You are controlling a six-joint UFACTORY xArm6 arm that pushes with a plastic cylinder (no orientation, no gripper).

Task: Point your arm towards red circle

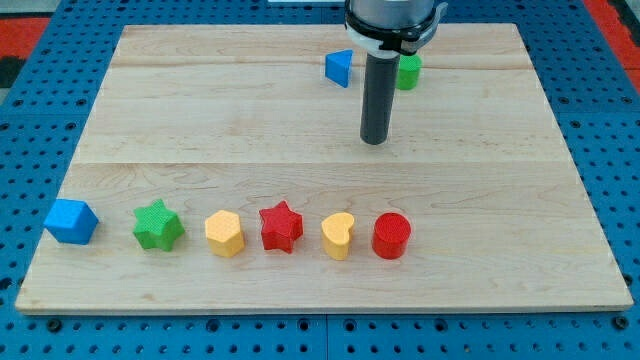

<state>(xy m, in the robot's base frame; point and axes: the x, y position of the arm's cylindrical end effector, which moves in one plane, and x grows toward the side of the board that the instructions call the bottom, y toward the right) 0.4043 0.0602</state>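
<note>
1. The wooden board (pixel 200 110) is filling most of the view, lying flat on a blue pegboard table (pixel 40 40).
2. The arm is coming down from the view's top, and my tip (pixel 374 141) is resting on bare wood in the upper middle of the board, touching no block. There are no jaws to report: the arm is ending in a plain rod that can neither open nor close, so it is gripping nothing.
3. A row of six blocks is sitting along the view's bottom, left to right: blue cube (pixel 71 221), green star (pixel 158 225), yellow hexagon (pixel 224 233), red star (pixel 281 226), yellow heart (pixel 338 235) and red circle (pixel 391 235).
4. The red circle is ending that row on the right, just beside the yellow heart and well below my tip, slightly to the view's right of it.
5. Judging by looks, the red circle is being a light, rigid little cylinder that would slide easily; it needs no holding, only an approach from above toward its upper face.
6. A blue triangle (pixel 339 68) and a green block (pixel 408 72), partly hidden by the rod, are sitting near the view's top.
</note>
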